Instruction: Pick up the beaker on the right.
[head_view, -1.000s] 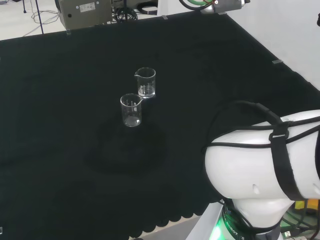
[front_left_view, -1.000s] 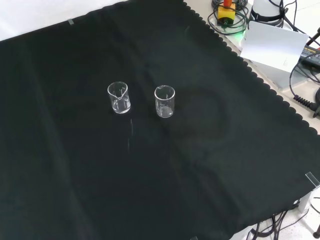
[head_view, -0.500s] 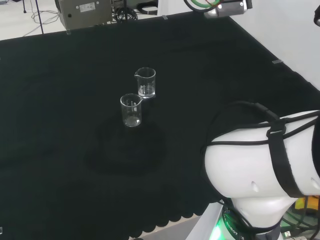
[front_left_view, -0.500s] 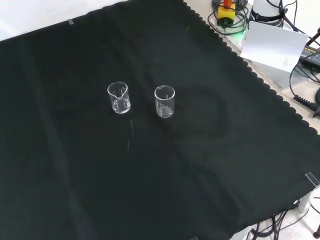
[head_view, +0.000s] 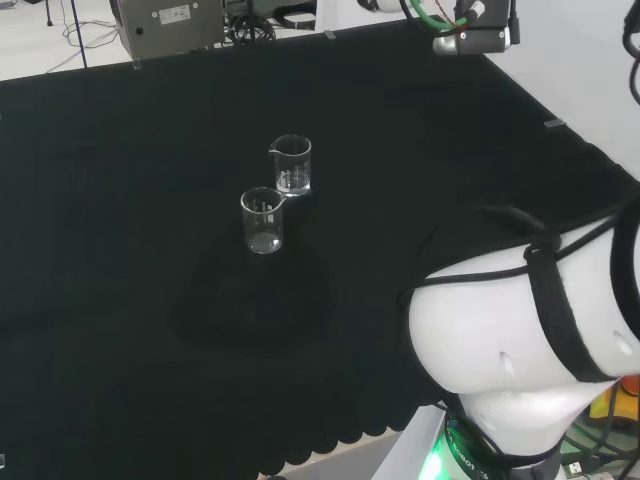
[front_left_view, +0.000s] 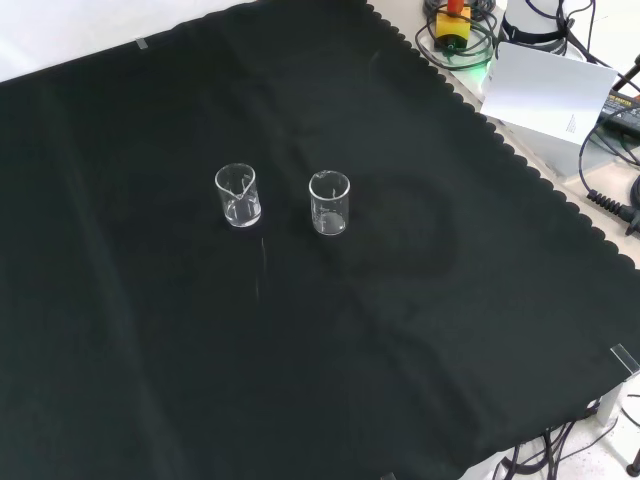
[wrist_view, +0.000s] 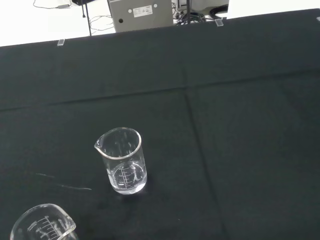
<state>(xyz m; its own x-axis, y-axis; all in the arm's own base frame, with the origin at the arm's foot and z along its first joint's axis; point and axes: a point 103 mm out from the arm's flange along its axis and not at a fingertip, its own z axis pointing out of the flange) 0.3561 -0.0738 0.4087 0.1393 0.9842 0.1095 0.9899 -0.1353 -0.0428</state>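
From my remote station I cannot tell the robot hand's state. Two clear glass beakers stand upright on the black-clothed bench: in the front view, the right beaker stands just beside the left beaker, apart.

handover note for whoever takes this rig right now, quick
Hand: whether its fingers are open or shut cannot be told.
Things: two clear beakers stand upright on the black cloth, apart from each other. In the front view, one is left, one right; in the head view the second stands nearer.
Done: nothing picked up.
Left: reach, grasp and lift the beaker on the right.
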